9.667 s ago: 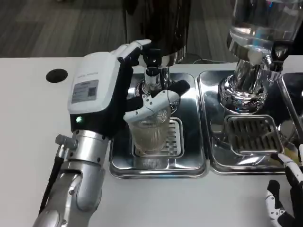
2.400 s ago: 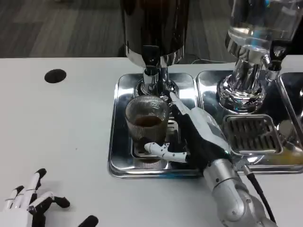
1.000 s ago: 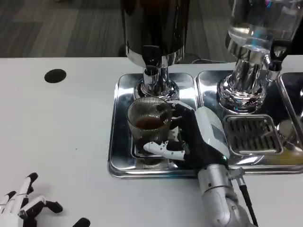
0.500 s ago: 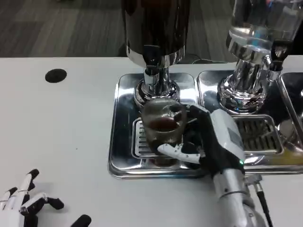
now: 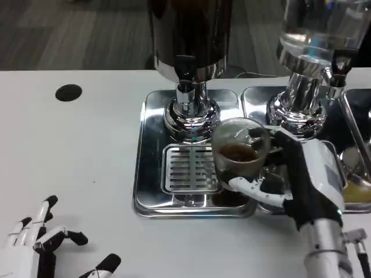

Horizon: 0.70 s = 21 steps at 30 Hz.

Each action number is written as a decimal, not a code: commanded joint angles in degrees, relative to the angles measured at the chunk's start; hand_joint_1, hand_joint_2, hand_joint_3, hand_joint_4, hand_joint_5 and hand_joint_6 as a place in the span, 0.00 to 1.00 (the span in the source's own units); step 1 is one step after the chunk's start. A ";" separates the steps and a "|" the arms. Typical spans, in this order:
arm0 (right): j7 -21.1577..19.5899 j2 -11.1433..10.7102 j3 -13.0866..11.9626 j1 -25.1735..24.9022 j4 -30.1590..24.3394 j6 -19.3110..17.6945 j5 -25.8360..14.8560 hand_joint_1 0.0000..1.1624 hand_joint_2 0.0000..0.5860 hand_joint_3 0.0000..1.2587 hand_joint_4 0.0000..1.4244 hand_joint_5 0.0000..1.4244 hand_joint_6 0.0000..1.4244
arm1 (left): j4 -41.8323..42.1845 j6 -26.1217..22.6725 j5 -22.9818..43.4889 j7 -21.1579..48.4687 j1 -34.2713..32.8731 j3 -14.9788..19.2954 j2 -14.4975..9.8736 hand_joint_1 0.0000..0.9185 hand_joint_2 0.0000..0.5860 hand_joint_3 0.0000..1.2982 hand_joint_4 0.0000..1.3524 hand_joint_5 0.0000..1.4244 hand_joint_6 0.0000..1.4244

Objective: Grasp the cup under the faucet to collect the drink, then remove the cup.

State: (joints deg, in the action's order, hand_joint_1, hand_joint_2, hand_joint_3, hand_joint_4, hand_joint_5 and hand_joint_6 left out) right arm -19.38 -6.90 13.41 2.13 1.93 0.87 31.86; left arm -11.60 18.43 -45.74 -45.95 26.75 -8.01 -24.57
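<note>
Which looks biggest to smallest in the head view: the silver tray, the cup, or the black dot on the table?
1. Silver tray
2. Cup, held by the right hand; it is lifted nearer the camera, so it may look bigger
3. Black dot

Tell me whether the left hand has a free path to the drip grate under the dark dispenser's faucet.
Probably yes. The left hand is open above bare table, and the grate lies uncovered, since the right hand holds the cup off to its right.
</note>
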 commanded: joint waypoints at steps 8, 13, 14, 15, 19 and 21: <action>0.06 -0.77 -3.07 7.72 -8.69 -0.59 0.53 0.69 0.35 0.48 0.48 0.42 0.35 | -0.62 0.34 -0.59 1.13 -1.94 -1.40 -0.51 0.00 0.17 0.51 0.04 0.15 0.11; 0.11 -1.08 -2.98 10.77 -10.41 -1.74 0.55 0.68 0.35 0.48 0.48 0.42 0.35 | -0.01 0.09 -0.55 1.17 -1.97 -1.56 -0.61 0.00 0.17 0.51 0.04 0.15 0.11; 0.07 -1.11 -2.93 11.27 -10.62 -2.00 0.52 0.68 0.35 0.48 0.48 0.42 0.35 | 0.03 0.07 -0.54 1.21 -2.00 -1.56 -0.62 0.00 0.17 0.51 0.04 0.15 0.11; -0.09 -1.16 -2.82 12.07 -10.85 -2.50 0.47 0.68 0.35 0.48 0.48 0.42 0.35 | 0.08 0.06 -0.53 1.23 -2.03 -1.55 -0.63 0.00 0.17 0.51 0.04 0.15 0.11; -0.44 -1.22 -2.56 14.08 -11.25 -3.84 0.35 0.68 0.35 0.48 0.48 0.41 0.35 | 0.17 -0.05 -0.61 1.35 -2.15 -1.63 -0.63 0.00 0.17 0.51 0.04 0.15 0.11; -0.55 -1.24 -2.41 15.22 -11.17 -4.79 0.14 0.68 0.35 0.48 0.48 0.41 0.35 | 0.22 -0.15 -0.70 1.41 -2.19 -1.70 -0.62 0.00 0.17 0.51 0.04 0.15 0.11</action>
State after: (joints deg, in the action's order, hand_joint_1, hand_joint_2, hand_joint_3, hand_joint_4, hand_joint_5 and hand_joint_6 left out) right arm -18.93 -7.94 10.68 16.61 -7.15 -0.06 32.17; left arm -11.89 18.43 -45.74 -45.41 24.64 -9.48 -24.64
